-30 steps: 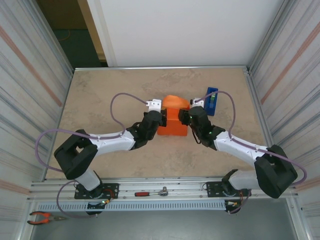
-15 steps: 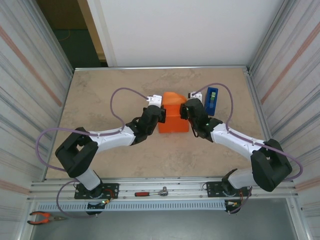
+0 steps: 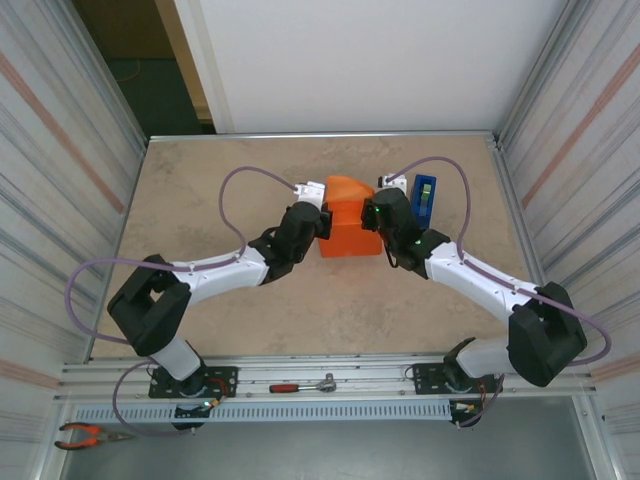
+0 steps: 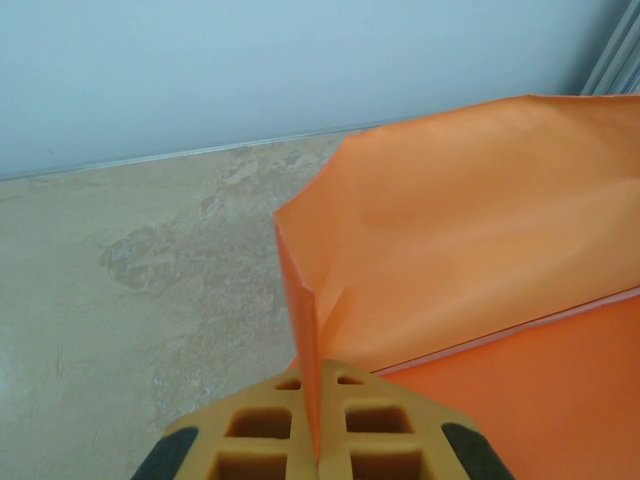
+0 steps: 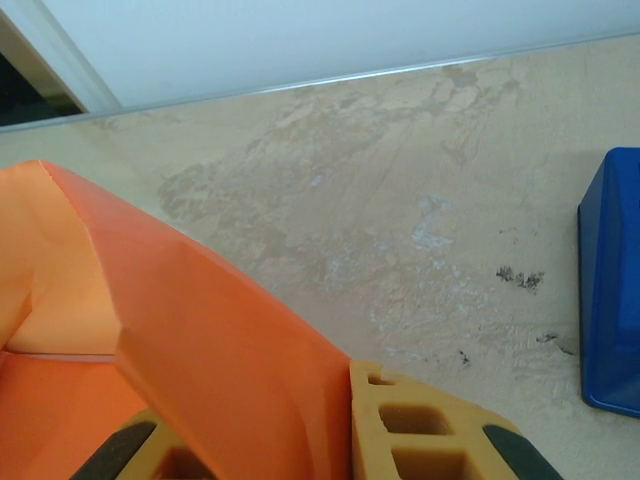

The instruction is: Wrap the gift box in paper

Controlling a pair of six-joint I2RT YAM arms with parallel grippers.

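Across the middle of the overhead view: beige table (image 3: 200,200). At its centre: orange paper (image 3: 345,232), folded up into a mound between both arms. Bottom centre of the left wrist view: left gripper (image 4: 318,455), pinched together on a paper edge. Bottom of the right wrist view: right gripper (image 5: 270,450), pads slightly apart around a paper fold; cannot tell whether clamped. Just right of it from above: small blue box (image 3: 424,200).

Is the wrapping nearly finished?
About halfway, I think. Done: the thin bright orange paper sheet is folded up into a boxy bundle on the beige table. In hand: the left gripper and the right gripper each pinch a paper flap, one on each side of the bundle. Left: both flaps stand up loose, so they probably need folding flat.
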